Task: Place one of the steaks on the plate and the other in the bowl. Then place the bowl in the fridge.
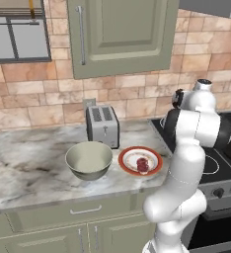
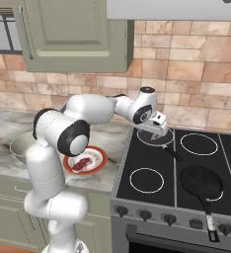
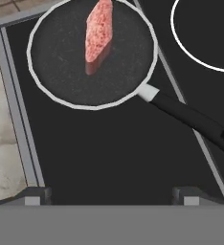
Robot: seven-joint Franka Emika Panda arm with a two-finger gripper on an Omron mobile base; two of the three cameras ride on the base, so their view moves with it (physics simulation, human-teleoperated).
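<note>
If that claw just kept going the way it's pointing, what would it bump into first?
Most likely the black stovetop, just short of the small pan holding the lighter steak. The open gripper points down at it; depth is hard to judge.

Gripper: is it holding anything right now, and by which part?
Nothing. The gripper is open above the stove, with the second steak lying untouched in the pan.

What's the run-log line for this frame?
hand: open, above pan | lighter steak: in pan | darker steak: on plate | bowl: empty, on counter
</note>
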